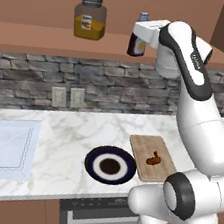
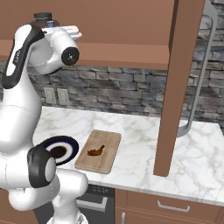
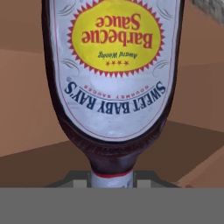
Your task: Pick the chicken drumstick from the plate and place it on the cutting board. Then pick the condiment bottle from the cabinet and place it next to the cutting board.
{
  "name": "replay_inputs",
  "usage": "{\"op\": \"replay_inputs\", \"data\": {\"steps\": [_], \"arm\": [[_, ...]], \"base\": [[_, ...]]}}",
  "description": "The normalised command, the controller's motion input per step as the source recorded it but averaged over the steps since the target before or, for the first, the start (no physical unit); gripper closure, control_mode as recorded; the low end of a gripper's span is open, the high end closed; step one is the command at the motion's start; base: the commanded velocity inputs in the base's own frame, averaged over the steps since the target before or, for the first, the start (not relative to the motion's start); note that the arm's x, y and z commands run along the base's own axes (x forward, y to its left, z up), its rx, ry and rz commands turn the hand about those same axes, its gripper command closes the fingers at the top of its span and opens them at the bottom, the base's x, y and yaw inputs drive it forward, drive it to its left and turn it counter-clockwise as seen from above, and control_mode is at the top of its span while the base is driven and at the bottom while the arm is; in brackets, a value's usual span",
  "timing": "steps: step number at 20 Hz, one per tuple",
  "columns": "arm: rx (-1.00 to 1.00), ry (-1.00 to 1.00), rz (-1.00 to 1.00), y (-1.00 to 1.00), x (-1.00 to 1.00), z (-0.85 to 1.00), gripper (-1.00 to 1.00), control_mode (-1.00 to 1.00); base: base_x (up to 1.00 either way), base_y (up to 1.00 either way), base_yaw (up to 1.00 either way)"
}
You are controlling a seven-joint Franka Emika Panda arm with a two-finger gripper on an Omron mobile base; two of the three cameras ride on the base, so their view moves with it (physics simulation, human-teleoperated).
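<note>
The condiment bottle [image 1: 137, 43] stands upright on the cabinet [image 1: 38, 38] shelf, dark sauce under a pale blue cap. My gripper [image 1: 143, 24] reaches in from the right and is shut on its neck. In the hand view the condiment bottle [image 3: 113, 65] appears upside down, and its neck sits between the two fingertips of my gripper [image 3: 113, 179]. I cannot tell whether its base still touches the shelf. The chicken drumstick [image 1: 153, 159] lies on the cutting board [image 1: 144, 145], just right of the navy plate [image 1: 93, 158]. The plate has nothing on it.
A wide orange-filled jar [image 1: 90, 17] with a grey lid stands left of the bottle on the same shelf. A sink [image 1: 3, 144] sits at the counter's left. A tall wooden panel [image 2: 175, 87] rises right of the cutting board [image 2: 109, 140]. My arm's base stands at the counter's front edge.
</note>
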Motion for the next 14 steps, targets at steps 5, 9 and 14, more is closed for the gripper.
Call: {"op": "replay_inputs", "data": {"steps": [5,9,14], "arm": [[0.0,0.0,0.0,-0.07,-0.36,0.0,1.0,-1.0],[0.01,0.0,0.0,-0.1,-0.38,0.0,1.0,-1.0],[0.01,0.0,0.0,-0.11,-0.38,0.0,1.0,-1.0]], "base": [[0.0,0.0,0.0],[0.0,0.0,0.0],[0.0,0.0,0.0]]}}
